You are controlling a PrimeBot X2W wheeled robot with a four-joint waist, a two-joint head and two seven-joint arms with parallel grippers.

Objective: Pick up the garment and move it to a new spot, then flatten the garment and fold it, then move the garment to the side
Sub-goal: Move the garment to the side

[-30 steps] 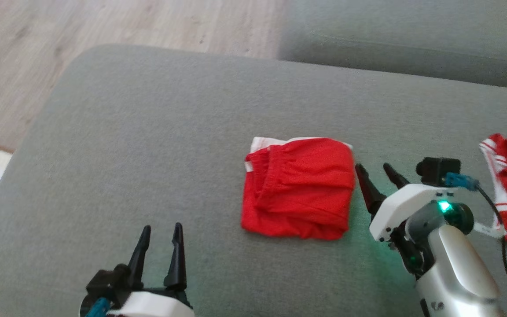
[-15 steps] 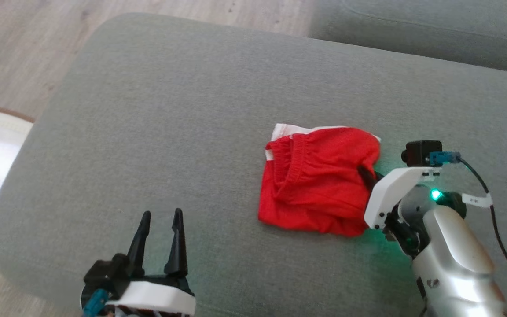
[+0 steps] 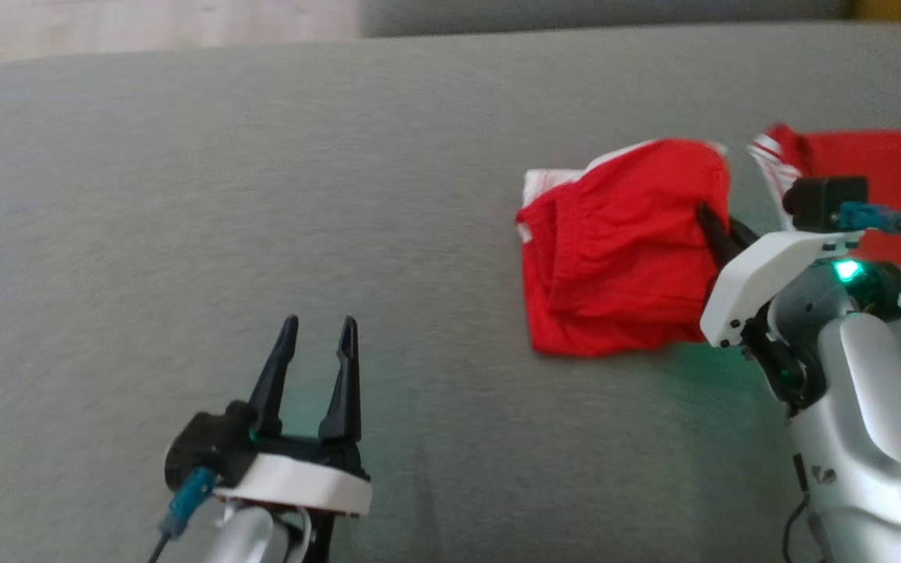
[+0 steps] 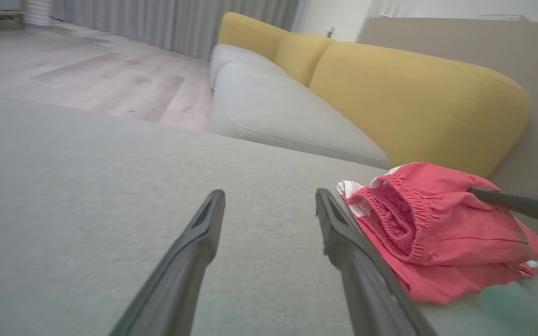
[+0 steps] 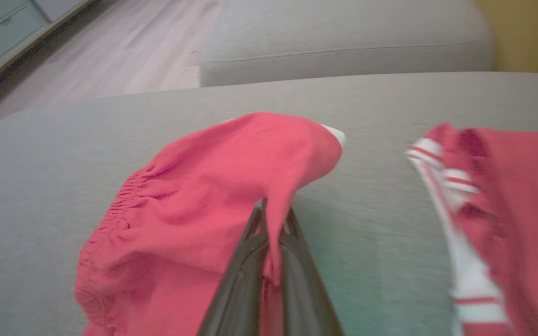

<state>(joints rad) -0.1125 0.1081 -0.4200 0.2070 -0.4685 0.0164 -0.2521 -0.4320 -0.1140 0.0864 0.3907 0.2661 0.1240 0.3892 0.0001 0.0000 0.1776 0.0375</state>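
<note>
**While the fold goes to the side**

Since nothing needs pinning, the left gripper [image 3: 320, 322] hovers spread wide and empty over the bare grey cushion [image 3: 263, 195], well apart from the work. The folded red garment [image 3: 615, 258] lies right of centre. The right gripper [image 3: 716, 223] is pinched tight on its right edge, probably to drag it toward the striped shorts [image 3: 873, 164].

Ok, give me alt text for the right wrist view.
The right gripper is shut on a raised edge of the red shorts on a grey cushion. A second red garment with white stripes lies apart at the right.
</note>
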